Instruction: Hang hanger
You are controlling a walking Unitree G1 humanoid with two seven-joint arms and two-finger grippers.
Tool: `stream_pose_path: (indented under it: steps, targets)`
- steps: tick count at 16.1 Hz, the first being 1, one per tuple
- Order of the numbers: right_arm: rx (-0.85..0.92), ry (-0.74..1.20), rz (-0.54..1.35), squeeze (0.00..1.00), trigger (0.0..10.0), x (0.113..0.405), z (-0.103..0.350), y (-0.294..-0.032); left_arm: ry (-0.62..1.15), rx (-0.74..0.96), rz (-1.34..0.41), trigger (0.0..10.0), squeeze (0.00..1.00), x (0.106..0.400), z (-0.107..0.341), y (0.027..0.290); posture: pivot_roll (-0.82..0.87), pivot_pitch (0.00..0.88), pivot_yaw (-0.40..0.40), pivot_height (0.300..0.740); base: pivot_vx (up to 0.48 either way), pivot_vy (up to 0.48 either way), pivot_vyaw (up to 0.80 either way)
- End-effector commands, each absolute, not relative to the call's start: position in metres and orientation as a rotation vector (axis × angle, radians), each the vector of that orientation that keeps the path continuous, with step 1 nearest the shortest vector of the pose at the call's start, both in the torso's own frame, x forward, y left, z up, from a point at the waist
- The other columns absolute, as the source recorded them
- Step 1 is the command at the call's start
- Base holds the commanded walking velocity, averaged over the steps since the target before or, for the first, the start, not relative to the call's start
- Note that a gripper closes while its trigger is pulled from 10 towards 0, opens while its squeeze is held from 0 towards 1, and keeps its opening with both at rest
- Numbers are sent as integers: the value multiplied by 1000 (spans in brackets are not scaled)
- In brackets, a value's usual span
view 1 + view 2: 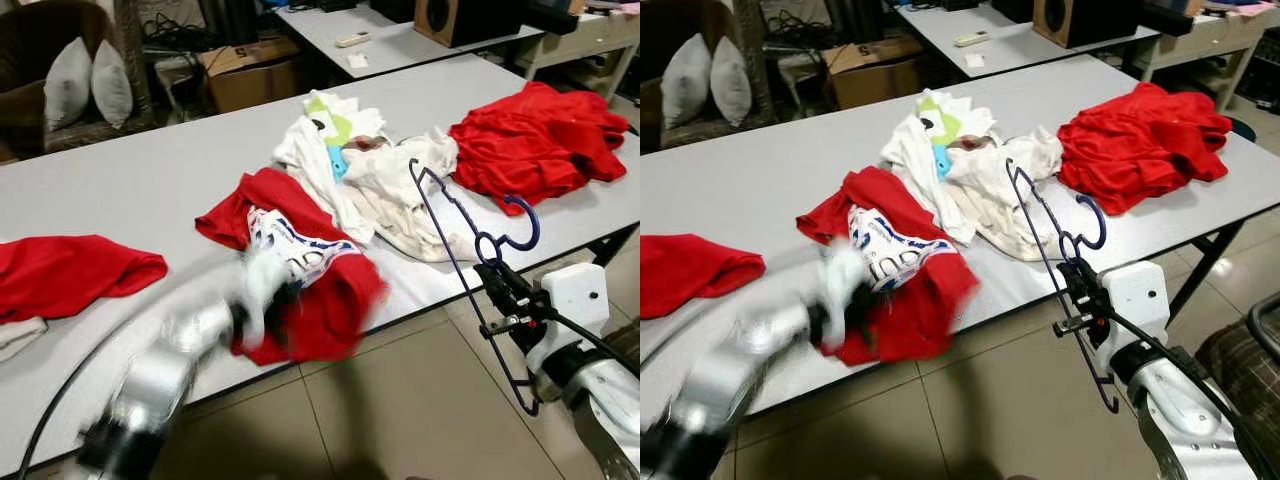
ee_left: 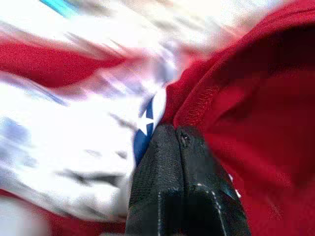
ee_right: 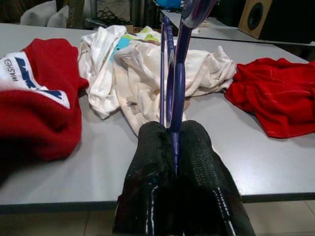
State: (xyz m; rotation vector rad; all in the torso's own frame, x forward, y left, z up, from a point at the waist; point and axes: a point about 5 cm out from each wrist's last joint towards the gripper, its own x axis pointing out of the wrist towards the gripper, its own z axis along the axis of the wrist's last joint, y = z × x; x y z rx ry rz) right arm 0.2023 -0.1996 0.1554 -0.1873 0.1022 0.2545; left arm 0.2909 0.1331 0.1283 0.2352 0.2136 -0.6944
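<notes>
A thin blue hanger [image 1: 440, 220] stands upright at the table's front edge, hook [image 1: 520, 225] toward the right. My right gripper [image 1: 495, 275] is shut on its shoulder, by the ring below the hook; in the right wrist view the wire [image 3: 173, 73] runs up from between the pressed fingers [image 3: 152, 147]. A red shirt with a white printed panel [image 1: 300, 260] lies near the front edge of the table. My left gripper [image 1: 270, 295], blurred by motion, is at this shirt. The left wrist view has its fingers [image 2: 162, 162] closed together, with the shirt's red and white cloth [image 2: 246, 123] at their tips.
On the long grey table [image 1: 150, 180] lie a pile of white clothes [image 1: 370, 180], a red garment [image 1: 535, 140] at the right and another red garment [image 1: 70, 275] at the left. Behind are a cardboard box [image 1: 250, 70], cushions [image 1: 90, 80] and a second table [image 1: 400, 40]. Tiled floor lies below.
</notes>
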Motion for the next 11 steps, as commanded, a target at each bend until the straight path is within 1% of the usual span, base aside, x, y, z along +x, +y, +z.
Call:
stream_pose_path:
  steps: [1, 2, 5, 6, 7, 8, 9, 11]
  targets:
    - [-193, 91, 241, 0, 10000, 203, 156, -201, 116, 270, -560, 0, 0, 305, 146, 146, -152, 0, 112, 740, 0, 0, 0]
    - [-193, 86, 237, 0, 10000, 204, 157, -201, -18, 324, -491, 0, 0, 319, 173, 151, -154, 0, 117, 740, 0, 0, 0]
    - [-193, 79, 230, 0, 10000, 205, 158, -202, -118, 386, -416, 0, 0, 328, 191, 155, -150, 0, 117, 740, 0, 0, 0]
    - [-192, 69, 229, 0, 10000, 209, 158, -201, -199, 542, -323, 0, 0, 347, 207, 162, -145, 0, 114, 740, 0, 0, 0]
    - [-192, 68, 232, 0, 10000, 210, 158, -201, -204, 578, -331, 0, 0, 351, 209, 161, -144, 0, 115, 740, 0, 0, 0]
    - [-192, 66, 236, 0, 10000, 211, 158, -199, -187, 614, -394, 0, 0, 354, 206, 158, -143, 0, 117, 740, 0, 0, 0]
    - [-192, 65, 237, 0, 10000, 211, 158, -199, -116, 598, -481, 0, 0, 350, 194, 154, -145, 0, 120, 740, 0, 0, 0]
    - [-191, 64, 239, 0, 10000, 211, 158, -198, -2, 587, -562, 0, 0, 341, 170, 151, -146, 0, 120, 740, 0, 0, 0]
